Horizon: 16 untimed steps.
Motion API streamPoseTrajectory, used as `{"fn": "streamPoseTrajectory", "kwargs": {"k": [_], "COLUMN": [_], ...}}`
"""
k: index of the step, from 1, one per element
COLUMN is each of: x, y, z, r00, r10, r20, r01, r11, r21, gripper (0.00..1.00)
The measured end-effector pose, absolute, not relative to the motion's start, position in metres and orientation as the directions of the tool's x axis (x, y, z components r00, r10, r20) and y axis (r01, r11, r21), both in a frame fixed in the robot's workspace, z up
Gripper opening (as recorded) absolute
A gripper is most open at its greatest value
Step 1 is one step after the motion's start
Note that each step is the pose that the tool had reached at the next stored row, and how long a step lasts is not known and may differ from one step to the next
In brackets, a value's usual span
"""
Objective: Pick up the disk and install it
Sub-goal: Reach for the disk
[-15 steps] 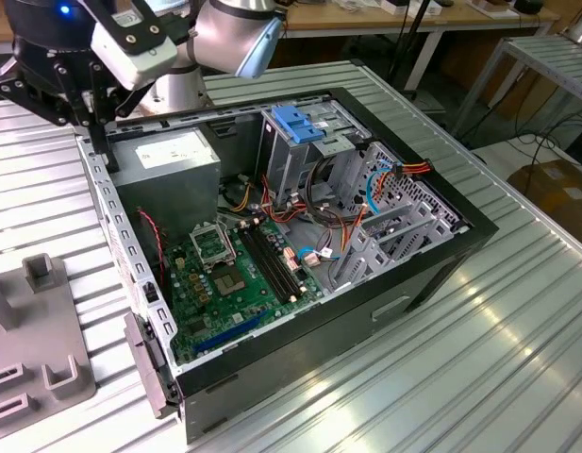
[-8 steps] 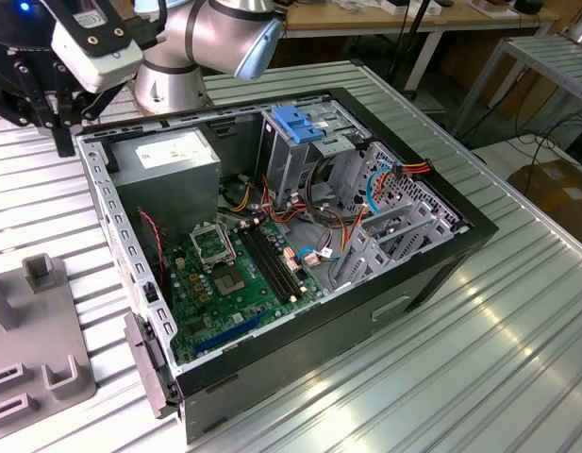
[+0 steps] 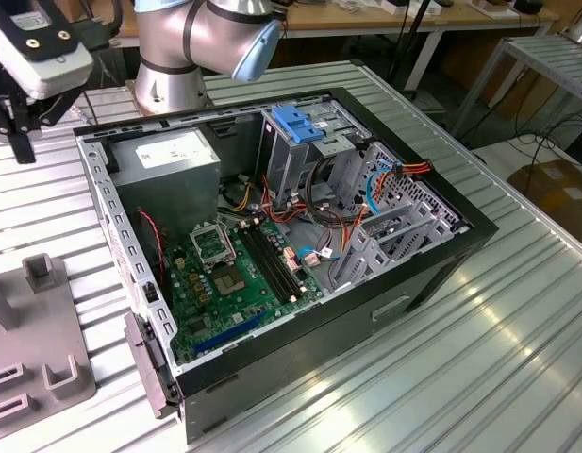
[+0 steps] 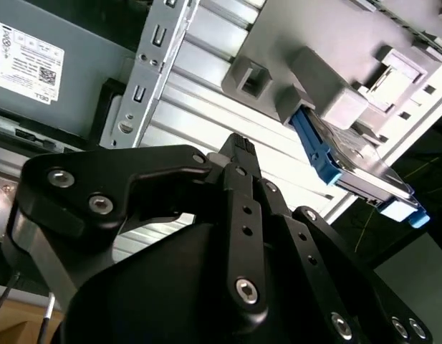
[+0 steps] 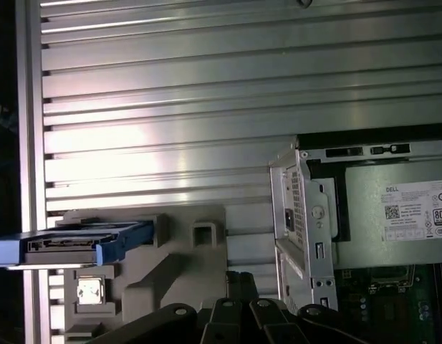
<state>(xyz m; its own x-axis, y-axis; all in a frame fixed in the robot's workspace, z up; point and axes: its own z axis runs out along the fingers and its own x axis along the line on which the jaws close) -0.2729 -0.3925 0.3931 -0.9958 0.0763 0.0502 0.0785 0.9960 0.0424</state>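
The gripper [image 4: 236, 143] hangs with its fingers pressed together and nothing between them, above the ribbed tabletop [image 3: 479, 359] just outside the open computer case [image 3: 441, 255]. In the exterior view it is at about 10 o'clock from the case. The disk [image 5: 63, 244] sits edge-up in a grey holder [image 5: 185, 265] on the tabletop, its light-blue rail [image 4: 317, 154] showing along its side. It is well apart from the gripper and untouched. In the exterior view the holder lies at about 8 o'clock from the case. Inside the case, the power-supply box [image 3: 168, 156] sits at 11 o'clock, the green motherboard [image 3: 234, 274] at 7 o'clock, and an upright metal cage with a blue top [image 3: 300, 127] at 12 o'clock.
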Motion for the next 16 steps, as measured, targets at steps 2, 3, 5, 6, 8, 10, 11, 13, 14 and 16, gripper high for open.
{"fn": "streamPoseTrajectory", "kwargs": {"k": [2,3,5,6,8,10,11,13,14,16], "x": [-0.284,-0.292,-0.307,-0.311,-0.322,-0.334,-0.339,-0.353,-0.358,-0.370], "y": [-0.393,-0.392,-0.392,-0.392,-0.392,-0.392,-0.392,-0.392,-0.392,-0.392], "z": [0.393,0.393,0.393,0.393,0.393,0.393,0.393,0.393,0.393,0.393], "r00": [-0.996,-0.996,-0.996,-0.996,-0.996,-0.996,-0.996,-0.996,-0.996,-0.996], "r10": [0.076,0.076,0.076,0.076,0.076,0.076,0.076,0.076,0.076,0.076], "r20": [0.050,0.050,0.050,0.050,0.050,0.051,0.050,0.051,0.051,0.051], "r01": [0.078,0.078,0.078,0.078,0.078,0.078,0.078,0.078,0.078,0.078], "r11": [0.996,0.996,0.996,0.996,0.996,0.996,0.996,0.996,0.996,0.996], "r21": [0.043,0.043,0.044,0.044,0.046,0.047,0.047,0.049,0.049,0.050], "gripper": [0.10,0.10,0.10,0.10,0.10,0.10,0.10,0.10,0.10,0.10]}}
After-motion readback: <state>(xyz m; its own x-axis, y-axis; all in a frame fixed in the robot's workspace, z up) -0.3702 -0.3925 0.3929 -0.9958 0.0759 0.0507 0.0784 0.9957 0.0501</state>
